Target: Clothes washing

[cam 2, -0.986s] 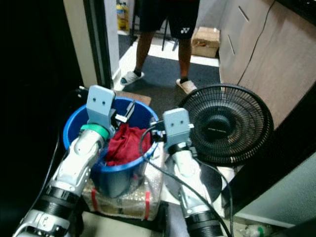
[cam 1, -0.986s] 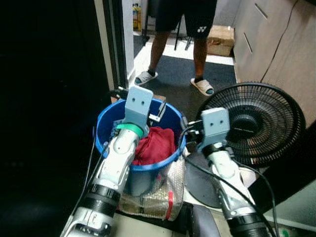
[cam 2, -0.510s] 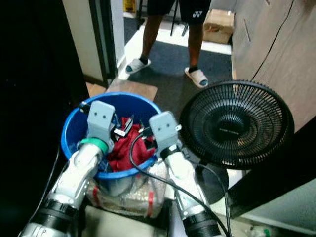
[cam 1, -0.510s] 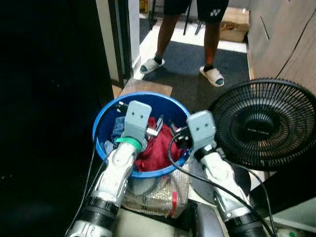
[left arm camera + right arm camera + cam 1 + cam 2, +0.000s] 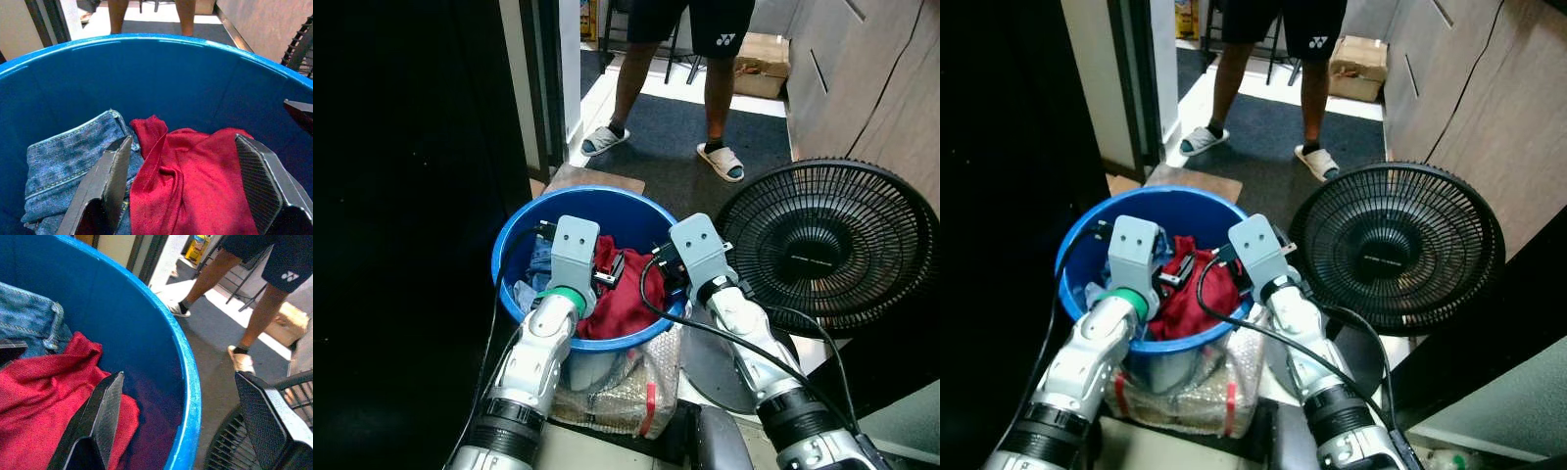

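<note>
Lowered into blue bucket (image 5: 524, 257) since earlier: left gripper (image 5: 183, 188), right gripper (image 5: 181, 418), jaws released; red garment (image 5: 195, 186) crumpled, jeans (image 5: 63, 171) partly hidden.

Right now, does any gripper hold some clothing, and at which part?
Nothing is held. The left gripper is open over the red garment, and the right gripper is open astride the blue bucket's rim.

Access to bucket: open from above, hemmed in at the sides.

The blue bucket (image 5: 524, 235) mouth is unobstructed overhead; the red garment (image 5: 195, 186) and jeans (image 5: 63, 166) fill its bottom. A black fan (image 5: 827, 245) stands just beside the right rim, a dark doorframe (image 5: 543, 88) close behind on the left. A person (image 5: 680, 69) occupies the floor beyond.
</note>
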{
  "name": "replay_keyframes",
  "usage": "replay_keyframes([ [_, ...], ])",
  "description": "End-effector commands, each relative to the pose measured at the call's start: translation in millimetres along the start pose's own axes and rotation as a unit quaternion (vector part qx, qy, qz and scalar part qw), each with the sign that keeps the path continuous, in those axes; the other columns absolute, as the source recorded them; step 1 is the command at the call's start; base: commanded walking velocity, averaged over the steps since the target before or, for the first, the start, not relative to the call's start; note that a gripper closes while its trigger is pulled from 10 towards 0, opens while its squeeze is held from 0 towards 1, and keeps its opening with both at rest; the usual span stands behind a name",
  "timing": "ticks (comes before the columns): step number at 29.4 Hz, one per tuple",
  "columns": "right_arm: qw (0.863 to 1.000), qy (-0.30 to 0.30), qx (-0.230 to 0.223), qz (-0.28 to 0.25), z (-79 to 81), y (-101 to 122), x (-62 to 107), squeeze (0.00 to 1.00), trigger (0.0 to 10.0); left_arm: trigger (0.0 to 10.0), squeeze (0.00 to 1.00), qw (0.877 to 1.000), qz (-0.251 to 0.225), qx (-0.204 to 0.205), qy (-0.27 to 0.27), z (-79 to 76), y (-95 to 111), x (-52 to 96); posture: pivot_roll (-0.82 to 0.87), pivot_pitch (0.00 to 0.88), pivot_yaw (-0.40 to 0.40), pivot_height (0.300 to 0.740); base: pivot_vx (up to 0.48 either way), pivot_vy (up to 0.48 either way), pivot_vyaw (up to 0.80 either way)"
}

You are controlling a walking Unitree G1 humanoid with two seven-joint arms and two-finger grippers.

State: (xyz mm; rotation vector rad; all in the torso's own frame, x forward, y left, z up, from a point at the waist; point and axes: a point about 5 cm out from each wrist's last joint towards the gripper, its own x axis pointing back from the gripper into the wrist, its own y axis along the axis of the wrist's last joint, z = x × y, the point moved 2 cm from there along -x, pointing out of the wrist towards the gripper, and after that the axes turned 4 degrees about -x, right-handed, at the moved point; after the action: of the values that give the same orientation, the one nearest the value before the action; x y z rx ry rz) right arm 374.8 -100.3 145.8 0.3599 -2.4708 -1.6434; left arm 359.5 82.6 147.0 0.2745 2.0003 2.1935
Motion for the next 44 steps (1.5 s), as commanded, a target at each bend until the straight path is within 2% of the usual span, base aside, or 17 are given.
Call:
replay_keyframes([
  [1, 0.995, 0.02, 0.015, 0.092, 11.3, -46.4, 12.8, 0.0, 10.0, 10.0, 0.0, 1.0, 0.018, 0.008, 0.003, -0.2, -9.2, 3.3, 0.09, 0.068, -0.016, 0.478, 0.0, 0.0, 0.0],
  [5, 0.992, 0.029, 0.043, 0.114, 14.1, -53.9, 12.2, 0.0, 10.0, 10.0, 0.0, 0.999, 0.02, 0.027, 0.003, 0.3, -7.7, 4.4, 0.09, 0.069, -0.015, 0.478, 0.0, 0.0, 0.0],
  [8, 0.99, 0.039, 0.076, 0.115, 17.9, -55.7, 9.4, 0.0, 10.0, 10.0, 0.0, 0.994, -0.009, 0.106, -0.036, -9.4, 10.9, 8.3, 0.09, 0.07, -0.012, 0.478, 0.0, 0.0, 0.0],
  [11, 0.99, 0.044, 0.072, 0.112, 20.4, -54.0, 7.6, 0.0, 10.0, 10.0, 0.0, 0.989, -0.023, 0.132, -0.057, -13.8, 21.3, 10.5, 0.09, 0.07, -0.012, 0.478, 0.0, 0.0, 0.0],
  [12, 0.99, 0.044, 0.072, 0.112, 20.4, -54.0, 7.6, 0.0, 10.0, 10.0, 0.0, 0.989, -0.023, 0.132, -0.057, -13.8, 21.3, 10.5, 0.09, 0.07, -0.012, 0.478, 0.0, 0.0, 0.0],
  [13, 0.99, 0.057, -0.006, 0.128, 28.8, -54.7, 8.4, 0.0, 10.0, 10.0, 0.0, 0.989, -0.012, 0.131, -0.072, -18.8, 23.5, 13.5, 0.11, 0.072, -0.018, 0.478, 0.0, 0.0, 0.0],
  [14, 0.988, 0.063, -0.045, 0.134, 32.3, -55.3, 9.4, 0.0, 10.0, 10.0, 0.0, 0.988, -0.004, 0.135, -0.074, -19.9, 22.2, 14.6, 0.11, 0.072, -0.018, 0.478, 0.0, 0.0, 0.0],
  [19, 0.983, 0.06, -0.109, 0.137, 34.5, -55.9, 11.6, 0.0, 10.0, 10.0, 0.0, 0.988, 0.008, 0.142, -0.067, -19.1, 19.2, 16.2, 0.1, 0.073, -0.018, 0.478, 0.0, 0.0, 0.0],
  [23, 0.985, 0.063, -0.099, 0.123, 33.8, -56.5, 15.1, 0.0, 10.0, 10.0, 0.0, 0.987, -0.009, 0.148, -0.063, -18.7, 26.4, 15.5, 0.1, 0.073, -0.018, 0.478, 0.0, 0.0, 0.0],
  [26, 0.995, 0.082, -0.052, 0.038, 34.1, -42.6, 25.0, 0.0, 10.0, 10.0, 0.0, 0.985, -0.062, 0.141, -0.079, -23.1, 52.8, 13.7, 0.09, 0.069, -0.017, 0.478, 0.0, 0.0, 0.0],
  [28, 0.995, 0.084, -0.042, 0.019, 34.4, -37.8, 27.0, 0.0, 10.0, 10.0, 0.0, 0.986, -0.059, 0.128, -0.085, -25.1, 53.8, 13.1, 0.09, 0.065, -0.013, 0.478, 0.0, 0.0, 0.0],
  [30, 0.995, 0.087, -0.045, 0.0, 35.2, -31.8, 29.0, 0.0, 10.0, 10.0, 0.0, 0.988, -0.043, 0.116, -0.088, -25.7, 47.8, 12.3, 0.08, 0.063, -0.008, 0.478, 0.0, 0.0, 0.0],
  [31, 0.995, 0.083, -0.05, -0.014, 34.4, -25.9, 30.8, 0.0, 10.0, 10.0, 0.0, 0.993, 0.002, 0.087, -0.074, -22.3, 29.6, 11.7, 0.08, 0.058, -0.003, 0.478, 0.0, 0.0, 0.0],
  [33, 0.995, 0.079, -0.051, -0.017, 33.2, -24.3, 31.1, 0.0, 10.0, 10.0, 0.0, 0.995, 0.023, 0.072, -0.063, -19.5, 20.7, 11.8, 0.08, 0.058, -0.003, 0.478, 0.0, 0.0, 0.0],
  [36, 0.996, 0.064, -0.059, -0.018, 30.0, -21.6, 29.6, 0.0, 10.0, 10.0, 0.0, 0.991, 0.114, 0.058, -0.024, -3.6, -19.4, 20.3, 0.07, 0.055, -0.002, 0.478, 0.0, 0.0, 0.0],
  [41, 0.996, 0.064, -0.061, -0.019, 30.2, -20.9, 30.0, 0.0, 10.0, 10.0, 0.0, 0.987, 0.149, 0.067, -0.003, 3.9, -32.5, 27.0, 0.08, 0.054, -0.004, 0.478, 0.0, 0.0, 0.0],
  [44, 0.996, 0.069, -0.061, -0.024, 32.4, -19.3, 29.6, 0.0, 10.0, 10.0, 0.0, 0.981, 0.181, 0.058, 0.028, 16.7, -45.6, 31.6, 0.09, 0.058, -0.01, 0.478, 0.0, 0.0, 0.0],
])
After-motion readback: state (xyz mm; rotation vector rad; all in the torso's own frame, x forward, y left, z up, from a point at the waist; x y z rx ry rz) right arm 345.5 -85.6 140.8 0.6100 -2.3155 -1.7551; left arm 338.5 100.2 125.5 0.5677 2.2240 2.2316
